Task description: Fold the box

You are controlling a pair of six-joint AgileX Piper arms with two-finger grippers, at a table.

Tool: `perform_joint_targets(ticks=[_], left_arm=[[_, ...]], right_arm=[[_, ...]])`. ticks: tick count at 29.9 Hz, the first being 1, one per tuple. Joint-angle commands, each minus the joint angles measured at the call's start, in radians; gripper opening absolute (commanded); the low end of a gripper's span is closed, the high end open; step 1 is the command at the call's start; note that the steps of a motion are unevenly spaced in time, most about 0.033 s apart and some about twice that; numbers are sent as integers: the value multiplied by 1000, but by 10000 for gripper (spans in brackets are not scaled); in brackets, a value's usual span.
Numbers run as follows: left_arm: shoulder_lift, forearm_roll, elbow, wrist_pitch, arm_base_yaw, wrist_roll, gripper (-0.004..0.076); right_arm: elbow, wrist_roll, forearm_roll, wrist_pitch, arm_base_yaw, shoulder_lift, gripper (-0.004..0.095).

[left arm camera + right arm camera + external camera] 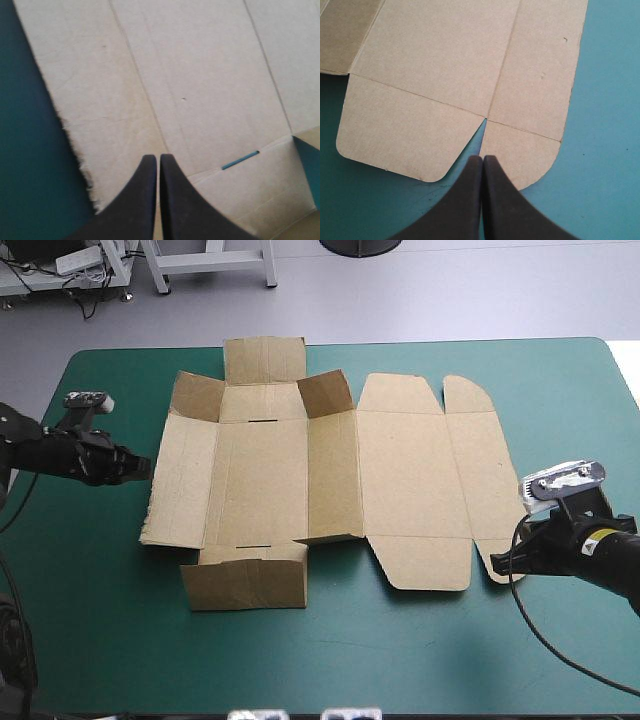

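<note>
The box (pixel 310 480) lies mostly flat at the centre of the teal-green cover (pixel 400 670), with some left-hand flaps (pixel 325 390) partly raised. The left gripper (pixel 140 468) sits at its left edge, the right gripper (pixel 497 562) at its near right corner.

Left wrist view: fingers pressed together and empty, tips over a crease inside the box's ragged edge (pixel 75 145).

Right wrist view: fingers pressed together and empty, tips at the notch (pixel 481 137) between two rounded flaps.

Hazard: closed fingers would probably shove the loose sheet sideways rather than lift a panel. The ragged edge may tear.
</note>
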Motion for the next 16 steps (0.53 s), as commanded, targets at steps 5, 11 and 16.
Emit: perform_joint_targets(ticks=[5,11,16], left_arm=[[66,-62,-34,79,156,167,15],[152,-163,-36,42,220,185,46],[246,-183,-36,77,228,168,266]], right_arm=[[-34,-16,40,-62,-2,-5,-20],[-34,-16,42,-62,-2,-5,-20],[-34,-16,44,-62,-2,-5,-20]])
